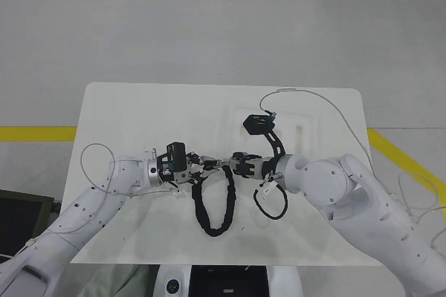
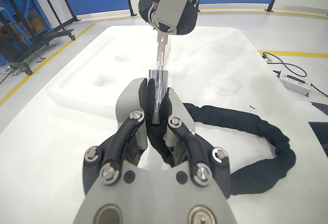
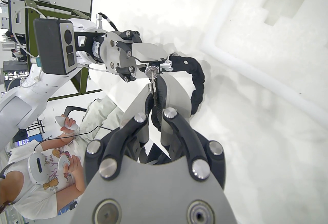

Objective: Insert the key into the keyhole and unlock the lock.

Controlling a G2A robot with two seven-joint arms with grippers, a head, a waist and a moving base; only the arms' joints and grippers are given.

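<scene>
Both arms are meeting above the middle of the tabletop (image 1: 134,111), wrists facing each other. The left gripper (image 2: 156,93) is clamping the lock (image 2: 158,78) by its shiny chrome cylinder, fingers narrow. The right gripper (image 3: 155,90) is pinching the key (image 2: 162,51), whose silvery blade is sitting in the keyhole (image 3: 150,71), seemingly only by its tip. The black fabric-sleeved cable (image 2: 256,122) is looping toward the near edge.

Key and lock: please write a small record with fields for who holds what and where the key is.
left gripper: shut on the lock cylinder
right gripper: shut on the key
key blade: tip at the keyhole, most of it outside
cable: black loop, hanging above the table
</scene>
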